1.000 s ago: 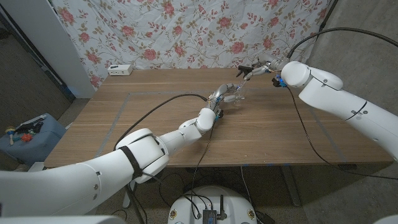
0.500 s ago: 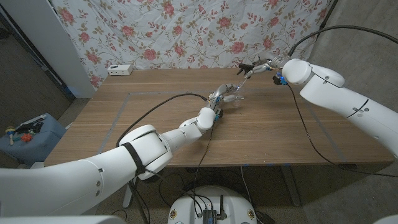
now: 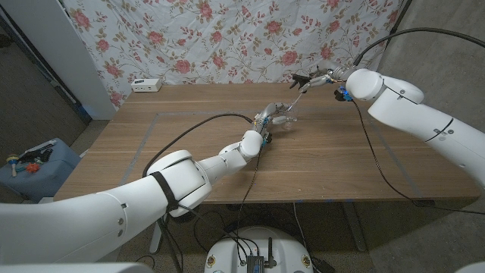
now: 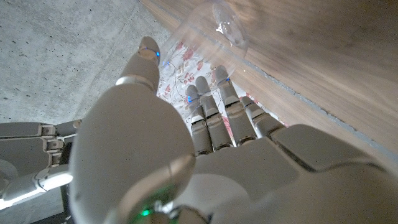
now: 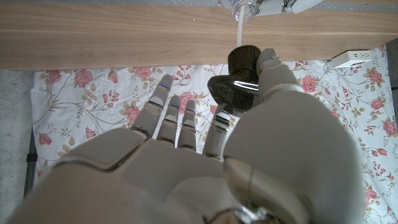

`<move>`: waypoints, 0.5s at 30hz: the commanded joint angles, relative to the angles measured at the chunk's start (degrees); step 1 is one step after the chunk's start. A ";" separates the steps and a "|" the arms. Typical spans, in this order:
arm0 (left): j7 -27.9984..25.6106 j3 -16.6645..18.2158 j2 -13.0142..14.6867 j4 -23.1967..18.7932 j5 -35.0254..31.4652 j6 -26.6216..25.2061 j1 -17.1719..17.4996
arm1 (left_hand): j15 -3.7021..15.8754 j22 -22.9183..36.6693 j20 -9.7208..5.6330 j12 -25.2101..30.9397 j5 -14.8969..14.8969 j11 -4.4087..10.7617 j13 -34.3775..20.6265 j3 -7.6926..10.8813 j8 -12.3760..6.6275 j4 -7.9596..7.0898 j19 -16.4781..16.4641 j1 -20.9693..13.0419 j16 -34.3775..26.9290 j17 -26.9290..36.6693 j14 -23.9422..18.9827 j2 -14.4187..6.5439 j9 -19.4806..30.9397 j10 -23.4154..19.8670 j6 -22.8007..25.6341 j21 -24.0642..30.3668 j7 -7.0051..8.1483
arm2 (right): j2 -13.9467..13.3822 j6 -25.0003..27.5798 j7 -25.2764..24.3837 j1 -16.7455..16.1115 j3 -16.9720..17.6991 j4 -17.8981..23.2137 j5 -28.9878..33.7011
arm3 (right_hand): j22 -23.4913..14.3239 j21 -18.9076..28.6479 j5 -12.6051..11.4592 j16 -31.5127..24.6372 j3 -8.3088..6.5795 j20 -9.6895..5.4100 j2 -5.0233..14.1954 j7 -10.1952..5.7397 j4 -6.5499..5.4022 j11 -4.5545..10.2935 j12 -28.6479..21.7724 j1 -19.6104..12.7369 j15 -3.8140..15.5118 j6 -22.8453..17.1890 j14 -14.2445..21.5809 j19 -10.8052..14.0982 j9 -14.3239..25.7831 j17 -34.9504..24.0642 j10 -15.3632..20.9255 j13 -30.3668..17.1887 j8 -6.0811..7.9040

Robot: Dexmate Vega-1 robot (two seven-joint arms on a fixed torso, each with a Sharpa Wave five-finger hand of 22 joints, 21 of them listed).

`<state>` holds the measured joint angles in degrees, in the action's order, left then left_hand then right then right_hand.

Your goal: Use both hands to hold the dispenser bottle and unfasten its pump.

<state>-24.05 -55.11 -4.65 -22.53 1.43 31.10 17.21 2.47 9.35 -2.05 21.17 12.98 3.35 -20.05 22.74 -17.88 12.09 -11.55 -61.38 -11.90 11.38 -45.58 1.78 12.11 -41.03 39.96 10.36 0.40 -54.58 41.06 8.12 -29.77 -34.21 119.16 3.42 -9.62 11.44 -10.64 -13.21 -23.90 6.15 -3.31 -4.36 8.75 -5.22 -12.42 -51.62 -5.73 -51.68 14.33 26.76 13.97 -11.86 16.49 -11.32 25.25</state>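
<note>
Dispenser bottle (image 3: pixel 283 115) sits in the left hand (image 3: pixel 274 118) over the middle of the wooden table (image 3: pixel 216 140), a clear, see-through shell that looks light and probably empty. The left hand's fingers (image 4: pixel 214 115) curl around its body with the thumb on the other side, so that hand has the bottle held. Thin clear plastic like this likely flexes under a squeeze and is smooth enough to slip or spin, so I judge the firm grip belongs low on the body, with even pressure and no crushing.

Out to the right hand (image 3: pixel 312 80): it pinches the black pump (image 5: pixel 239 78) between thumb and fingers, lifted up and away from the bottle. The pump head is hard, glossy and small, easy to hold by its collar, and its thin white dip tube (image 5: pixel 238 32) is the delicate part, apt to bend if dragged sideways.

Now the views. The right wrist view gives the dip tube running from the pump toward the bottle's open neck (image 5: pixel 244 7); whether its tip is still inside the neck I cannot tell. The left wrist view gives the transparent wall and rounded base of the bottle beyond the fingertips. The head view alone gives the layout: both arms, the two hands near each other but apart, and a white box (image 3: pixel 146 85) at the table's far edge below the floral cloth (image 3: pixel 227 38).
</note>
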 commanded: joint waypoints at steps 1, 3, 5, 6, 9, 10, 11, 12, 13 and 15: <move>-0.51 -0.50 0.17 -0.08 0.30 0.51 0.20 | 6.92 0.03 -3.43 0.12 0.29 6.20 -11.57 3.48 -0.42 -2.97 -0.48 6.96 -0.34 0.23 -3.20 -7.89 0.27 -8.42 11.02 0.05 2.72 | -0.98 0.87 0.28 0.21 0.31 1.27 -0.67 | -0.09 -0.14 0.02 -0.20 -0.39 0.12 0.41 0.04 0.03 -0.12 0.07 -0.39 0.05 -0.38 0.57 0.47 0.03 -0.07 0.75 -0.15 0.38; -0.63 -0.49 0.25 -0.21 0.20 0.69 0.32 | 6.87 0.03 -3.44 0.12 0.29 6.33 -11.56 3.49 -0.38 -2.94 -0.48 6.93 -0.34 0.22 -3.24 -7.86 0.27 -8.47 10.94 0.05 2.78 | -1.18 0.74 0.09 -0.10 0.71 1.45 -1.05 | -0.09 -0.15 0.03 -0.20 -0.38 0.16 0.46 0.04 0.01 -0.08 0.10 -0.38 0.04 -0.42 0.60 0.47 0.02 -0.08 0.74 -0.15 0.39; -0.78 -0.50 0.36 -0.40 0.04 0.93 0.48 | 6.97 0.03 -3.45 0.11 0.28 6.45 -11.53 3.47 -0.39 -2.98 -0.48 6.95 -0.36 0.28 -3.17 -7.93 0.27 -8.55 10.98 0.05 2.77 | -1.47 0.91 -0.11 -0.39 1.07 1.84 -1.29 | -0.09 -0.15 0.05 -0.21 -0.36 0.16 0.44 0.09 0.01 -0.12 0.11 -0.37 0.07 -0.44 0.65 0.51 0.00 -0.07 0.79 -0.15 0.40; -0.72 -0.46 0.37 -0.43 0.05 0.99 0.53 | 6.94 0.03 -3.45 0.10 0.29 6.45 -11.54 3.48 -0.41 -2.96 -0.49 6.94 -0.35 0.24 -3.22 -7.90 0.27 -8.54 11.03 0.05 2.74 | -1.60 0.84 -0.16 -0.52 1.21 1.95 -1.44 | -0.09 -0.14 0.06 -0.21 -0.34 0.16 0.39 0.10 0.02 -0.05 0.10 -0.36 0.04 -0.45 0.70 0.55 -0.01 -0.06 0.84 -0.15 0.40; -0.91 -0.47 0.47 -0.65 -0.21 1.24 0.72 | 6.94 0.03 -3.44 0.08 0.28 6.37 -11.56 3.47 -0.40 -3.02 -0.49 7.00 -0.35 0.25 -3.21 -7.93 0.27 -8.49 11.03 0.05 2.74 | -1.89 1.50 -0.37 -0.67 1.27 2.56 -1.45 | -0.09 -0.09 0.07 -0.26 -0.35 -0.01 0.42 0.15 0.02 -0.10 0.13 -0.36 0.07 -0.49 0.89 0.73 -0.03 -0.06 0.86 -0.15 0.41; -0.91 -0.43 0.51 -0.74 -0.26 1.32 0.80 | 6.89 0.03 -3.44 0.07 0.27 6.48 -11.56 3.45 -0.39 -3.01 -0.48 7.00 -0.37 0.28 -3.21 -7.94 0.28 -8.50 11.01 0.05 2.73 | -2.02 1.65 -0.40 -0.74 1.36 2.77 -1.53 | -0.09 -0.09 0.07 -0.27 -0.35 -0.01 0.45 0.22 0.01 -0.07 0.14 -0.36 0.11 -0.44 0.92 0.75 -0.04 -0.07 0.88 -0.15 0.39; -0.94 -0.41 0.56 -0.85 -0.34 1.38 0.87 | 6.88 0.03 -3.46 0.07 0.28 6.47 -11.57 3.47 -0.39 -2.97 -0.48 6.96 -0.34 0.25 -3.22 -7.91 0.28 -8.50 11.03 0.05 2.72 | -2.16 1.74 -0.44 -0.85 1.53 2.97 -1.68 | -0.09 -0.13 0.07 -0.27 -0.36 -0.01 0.48 0.25 0.02 -0.07 0.16 -0.40 0.09 -0.56 0.95 0.70 -0.05 -0.06 0.89 -0.15 0.44; -0.96 -0.39 0.61 -0.94 -0.41 1.43 0.93 | 6.88 0.03 -3.48 0.08 0.28 6.44 -11.57 3.49 -0.41 -2.97 -0.50 6.96 -0.32 0.22 -3.22 -7.90 0.28 -8.52 11.07 0.06 2.65 | -2.36 1.86 -0.46 -0.90 1.58 3.18 -1.69 | -0.09 -0.12 0.08 -0.25 -0.35 0.00 0.43 0.27 0.05 -0.07 0.17 -0.41 0.12 -0.51 0.95 0.73 -0.06 -0.05 0.89 -0.15 0.42; -1.04 -0.35 0.65 -1.04 -0.48 1.48 1.00 | 6.92 0.03 -3.45 0.07 0.28 6.42 -11.58 3.47 -0.39 -3.00 -0.49 6.99 -0.35 0.24 -3.25 -7.93 0.28 -8.51 11.04 0.05 2.62 | -2.54 2.04 -0.43 -0.87 1.55 3.42 -1.62 | -0.09 -0.12 0.08 -0.25 -0.36 -0.01 0.45 0.25 0.05 -0.07 0.18 -0.43 0.11 -0.51 0.96 0.74 -0.07 -0.05 0.88 -0.15 0.41; -1.16 -0.30 0.76 -1.24 -0.66 1.57 1.11 | 6.88 0.03 -3.49 0.07 0.28 6.27 -11.60 3.49 -0.40 -3.00 -0.47 6.99 -0.31 0.21 -3.22 -7.92 0.28 -8.52 11.09 0.05 2.68 | -2.69 2.48 -0.48 -0.91 1.67 3.76 -1.74 | -0.09 -0.15 0.09 -0.23 -0.37 -0.01 0.44 0.29 0.05 -0.10 0.17 -0.42 0.11 -0.62 0.98 0.73 -0.09 -0.04 0.98 -0.15 0.46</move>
<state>-24.66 -55.47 -4.31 -22.95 1.44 31.91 17.69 2.47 9.35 -2.05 20.96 12.77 3.29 -20.05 22.89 -18.04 12.24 -11.55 -61.38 -11.82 11.29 -45.58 1.78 12.14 -41.10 40.05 10.37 0.30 -56.10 42.20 8.00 -30.15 -33.22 121.20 2.28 -9.62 11.44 -10.63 -13.21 -23.86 6.15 -3.15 -4.33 8.79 -5.33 -12.42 -51.91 -5.73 -51.70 14.95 26.76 13.70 -11.71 17.01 -11.32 25.25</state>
